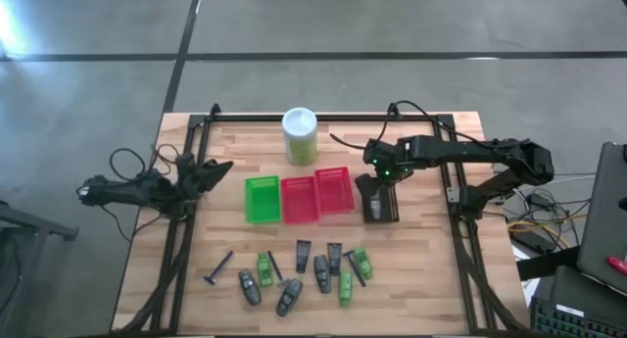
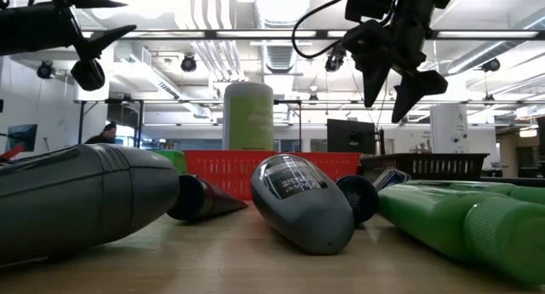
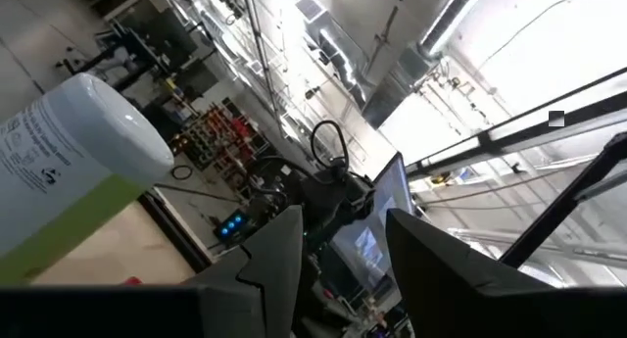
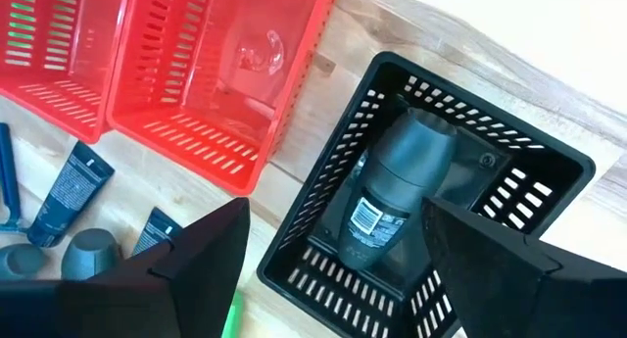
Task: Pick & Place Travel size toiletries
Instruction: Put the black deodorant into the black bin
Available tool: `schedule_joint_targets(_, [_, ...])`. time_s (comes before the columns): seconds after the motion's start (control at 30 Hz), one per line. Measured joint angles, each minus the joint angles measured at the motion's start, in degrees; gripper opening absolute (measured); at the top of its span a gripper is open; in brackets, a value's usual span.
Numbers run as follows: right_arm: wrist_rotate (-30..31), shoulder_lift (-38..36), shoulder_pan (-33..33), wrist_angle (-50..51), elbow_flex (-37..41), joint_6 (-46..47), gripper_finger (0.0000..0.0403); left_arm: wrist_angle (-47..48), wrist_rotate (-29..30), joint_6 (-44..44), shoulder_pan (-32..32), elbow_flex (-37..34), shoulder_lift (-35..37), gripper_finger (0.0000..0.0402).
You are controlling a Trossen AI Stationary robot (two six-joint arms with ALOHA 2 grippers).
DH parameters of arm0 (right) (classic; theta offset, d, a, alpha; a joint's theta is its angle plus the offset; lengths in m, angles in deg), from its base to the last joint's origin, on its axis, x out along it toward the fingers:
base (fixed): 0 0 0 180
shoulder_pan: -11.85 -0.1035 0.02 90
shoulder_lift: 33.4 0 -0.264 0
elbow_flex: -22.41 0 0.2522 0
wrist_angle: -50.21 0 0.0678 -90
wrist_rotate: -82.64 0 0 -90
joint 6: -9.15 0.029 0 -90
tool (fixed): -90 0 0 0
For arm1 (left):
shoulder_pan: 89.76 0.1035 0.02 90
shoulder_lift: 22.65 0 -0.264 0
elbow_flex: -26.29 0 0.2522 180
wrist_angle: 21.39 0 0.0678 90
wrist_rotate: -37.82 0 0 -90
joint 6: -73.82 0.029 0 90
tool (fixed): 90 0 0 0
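Directly below right hand [image 4: 333,255], grey bottle [image 4: 392,196]

high cam slanting down, low cam tabletop level, both see red baskets [image 1: 315,197]

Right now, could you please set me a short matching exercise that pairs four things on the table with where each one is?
Things:
1. pale-green canister
2. dark grey bottle
3. green basket
4. right gripper

Places:
A. lying inside the black basket
B. left end of the basket row
C. hovering above the black basket, fingers open
D. standing upright behind the baskets, near the table's far edge

Pairs: 1-D, 2-A, 3-B, 4-C
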Motion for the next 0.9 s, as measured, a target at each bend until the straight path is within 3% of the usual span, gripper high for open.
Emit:
schedule_joint_targets(0.13, [0.0, 0.0, 0.0, 0.0, 0.0, -0.5, 0.0296, -0.9, 0.9, -2.6, 0.0, 0.1, -0.1, 0.0156])
schedule_joint_targets(0.3, [0.2, 0.0, 0.0, 0.0, 0.0, -1.5, 0.0310, -1.0, 13.2, -3.8, 0.1, 0.2, -0.3, 0.0156])
schedule_joint_targets(0.43, [0.3, 0.0, 0.0, 0.0, 0.0, -1.8, 0.0319, -0.2, 13.9, -4.2, 0.1, 1.5, -1.3, 0.0156])
schedule_joint_targets(0.5, [0.3, 0.0, 0.0, 0.0, 0.0, -1.9, 0.0323, 4.8, 13.6, -6.6, 0.1, 4.7, -2.6, 0.0156])
schedule_joint_targets(0.7, [0.4, 0.0, 0.0, 0.0, 0.0, -2.3, 0.0333, 42.3, 5.1, -14.7, 0.1, 22.5, -14.7, 0.0155])
schedule_joint_targets(0.8, [0.4, 0.0, 0.0, 0.0, 0.0, -2.9, 0.0338, 57.2, -4.3, -15.5, 0.1, 30.9, -23.8, 0.0155])
schedule_joint_targets(0.9, [0.1, 0.0, 0.0, 0.0, 0.0, -2.9, 0.0342, 64.9, -15.7, -17.8, 0.1, 36.7, -32.2, 0.0156])
